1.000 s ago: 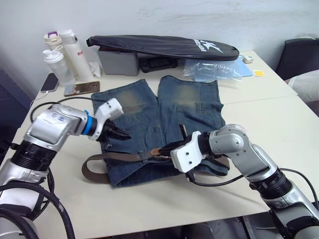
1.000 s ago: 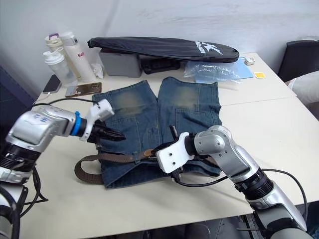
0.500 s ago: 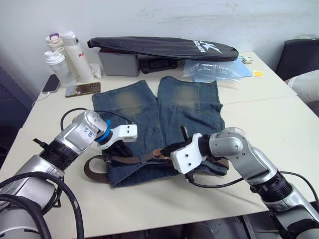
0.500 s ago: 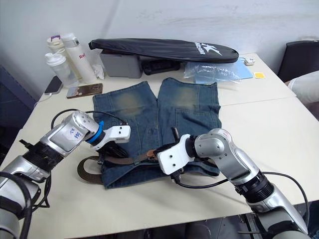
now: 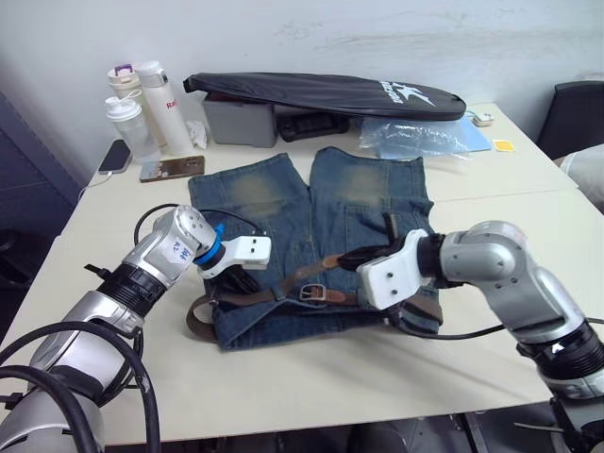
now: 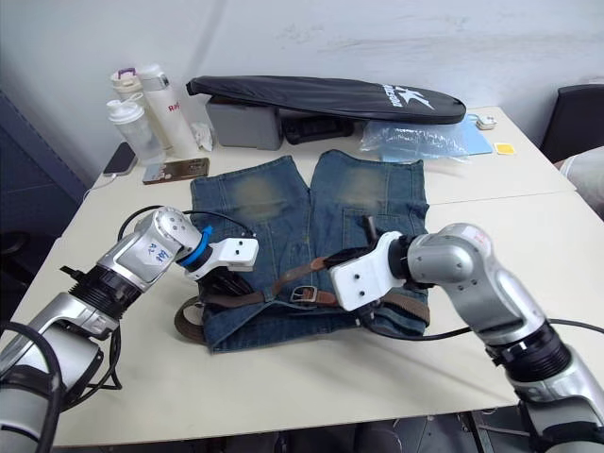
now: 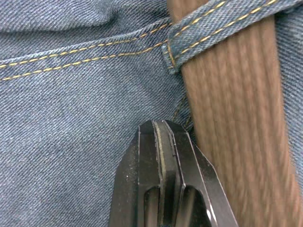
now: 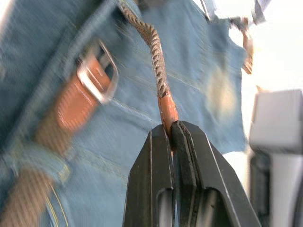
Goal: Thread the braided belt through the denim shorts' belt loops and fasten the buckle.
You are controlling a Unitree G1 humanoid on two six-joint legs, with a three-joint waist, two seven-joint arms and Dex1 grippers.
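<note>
The denim shorts (image 5: 321, 212) lie flat in the middle of the table, waistband toward me. The braided belt (image 5: 269, 294) runs along that waistband, under a belt loop (image 7: 213, 26). Its silver buckle (image 5: 311, 293) rests near the middle of the waistband. My right gripper (image 5: 351, 255) is shut on the belt's tan tip (image 8: 166, 106), lifted just above the shorts to the right of the buckle. My left gripper (image 5: 247, 281) is shut, its tips pressed on the denim beside the belt (image 7: 236, 118) at the left part of the waistband.
A long black bag (image 5: 321, 90), a grey box (image 5: 236, 118) and a clear plastic bag (image 5: 415, 137) lie at the back. Bottles (image 5: 142, 104) and a phone (image 5: 170, 168) stand at the back left. The belt's slack (image 5: 195, 318) curls off the shorts' left side.
My left gripper came down from above the shorts' left leg to the waistband. My right gripper drew the belt tip to the right and upward, uncovering the buckle. The camera shifted slightly.
</note>
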